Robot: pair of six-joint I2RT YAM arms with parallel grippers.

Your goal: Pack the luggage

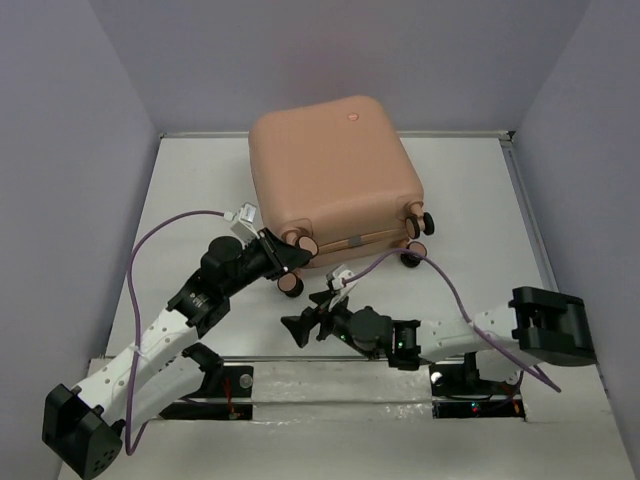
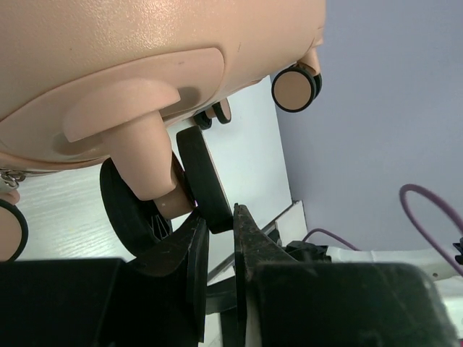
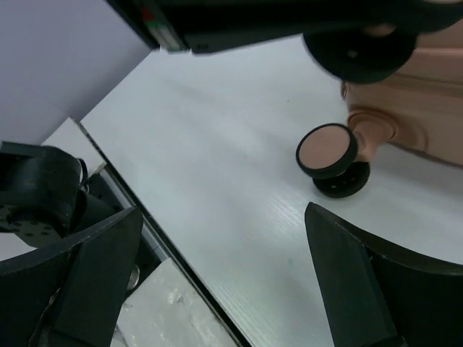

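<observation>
lying flat near the far edge of the white table, about in the middle, the peach-pink suitcase looks shut, with its big shell face up. its wheel end points back toward the near edge, turned a little to the near right corner. it is close to square, so no side looks much longer than the others. the left gripper is the nearer one. it is right up against the wheel end, at the corner closest to the left edge. from the left wrist view its two fingers are almost together, with only a thin slit between them, and the tips meet the rim of a black caster wheel. i cannot tell if they are really pinching that wheel or just touching it. the right gripper hangs over bare table close to the near edge, and its fingers are spread wide with nothing in them. the suitcase lies just past it toward the far edge, near but not touching. i think the case must be opened before anything can go in, so the next move would start at this wheel end, where the left arm is already placed.
</observation>
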